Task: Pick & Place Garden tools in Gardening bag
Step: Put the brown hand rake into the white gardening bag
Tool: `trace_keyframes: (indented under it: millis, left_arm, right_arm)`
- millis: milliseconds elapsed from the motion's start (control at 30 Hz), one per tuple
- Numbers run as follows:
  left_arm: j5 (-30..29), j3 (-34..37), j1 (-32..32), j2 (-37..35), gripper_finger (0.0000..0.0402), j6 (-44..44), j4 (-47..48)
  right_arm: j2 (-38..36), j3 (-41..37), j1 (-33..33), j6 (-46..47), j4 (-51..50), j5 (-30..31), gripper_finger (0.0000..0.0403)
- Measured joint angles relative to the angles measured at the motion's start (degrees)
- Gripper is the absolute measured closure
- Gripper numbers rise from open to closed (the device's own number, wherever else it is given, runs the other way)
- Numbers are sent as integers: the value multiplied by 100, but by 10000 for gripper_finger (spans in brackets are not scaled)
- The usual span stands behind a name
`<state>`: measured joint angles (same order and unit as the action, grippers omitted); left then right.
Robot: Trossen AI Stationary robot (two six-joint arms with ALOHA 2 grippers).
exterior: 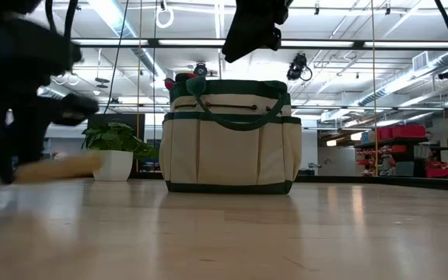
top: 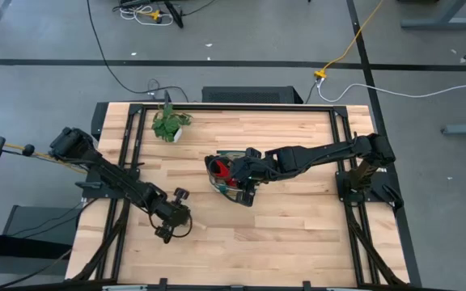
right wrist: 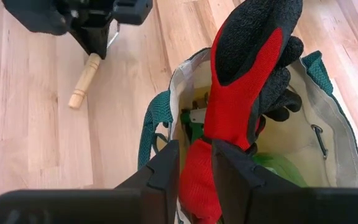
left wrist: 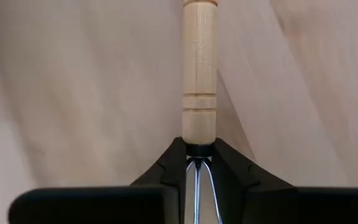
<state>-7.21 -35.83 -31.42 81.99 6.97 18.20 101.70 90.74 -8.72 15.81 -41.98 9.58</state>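
The hand rake shows by its wooden handle (left wrist: 200, 62), which sticks out past my left gripper (left wrist: 197, 149); that gripper is shut on it near the table's front left (top: 168, 226). In the low view the handle (exterior: 57, 166) is a pale blur beside the dark gripper. The cream gardening bag (top: 223, 174) with green trim stands upright mid-table (exterior: 228, 136). My right gripper (right wrist: 194, 149) hovers over its open mouth, shut on the black-and-red gloves (right wrist: 247, 68). Inside the bag lie the green-and-white shears (right wrist: 194, 115) and a bright green item (right wrist: 278, 165). My left gripper pinches the rake at its metal neck (left wrist: 197, 163), right where the wooden handle ends. The fingers slant steeply down from above, and the handle sticks out sideways from them, nearly level. Whether the handle's free end (right wrist: 76, 99) touches the table, I cannot tell. My right gripper pinches the gloves' red part (right wrist: 197, 168) between its two fingers, slanting down from above. The gloves reach on past the fingertips, their black finger ends (right wrist: 278, 81) over the bag's open mouth.
A small potted plant (top: 168, 125) stands at the table's far left, left of the bag in the low view (exterior: 115, 152). Bare wood lies along the front and right of the table (top: 298, 234). Black frame rails (top: 128, 153) run along both sides.
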Motion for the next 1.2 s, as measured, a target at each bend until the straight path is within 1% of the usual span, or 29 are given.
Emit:
trace_keyframes:
  millis: [133, 233, 300, 467, 533, 600, 733, 867, 967, 1200]
  left_arm:
    - [-293, -171, -7, -331, 348, 2, 275]
    - [-686, -366, -4, -608, 348, 4, 633]
    - [-1042, -513, -2, -771, 348, 63, 920]
    - [-2317, -1238, 48, -893, 348, 308, 1914]
    - [-2580, -1607, 88, -890, 348, 265, 2256]
    - [-2800, -1933, 180, -878, 348, 147, 2392]
    - [-2916, -2498, 433, -869, 348, -188, 2620]
    - [-2926, -3000, 748, -846, 348, -422, 2915]
    - [-2924, -3327, 1004, -752, 348, -540, 3189]
    - [-2714, -4066, 1493, -134, 348, -1089, 3667]
  right_arm:
    - [1, 0, 1, 18, -29, 0, 307]
    - [1, 0, 1, 18, -147, 39, 307]
    - [0, 0, 1, 19, -229, 168, 307]
    - [-75, 0, 1, 22, -323, 453, 307]
    - [-149, 0, 1, 24, -331, 584, 307]
    - [-235, 0, 1, 42, -416, 754, 307]
    - [-404, 0, 1, 241, -609, 1073, 307]
    - [-564, 4, 1, 373, -851, 1145, 307]
    - [-683, 4, 1, 468, -1069, 1325, 307]
    - [-964, 4, 10, 810, -1532, 1781, 307]
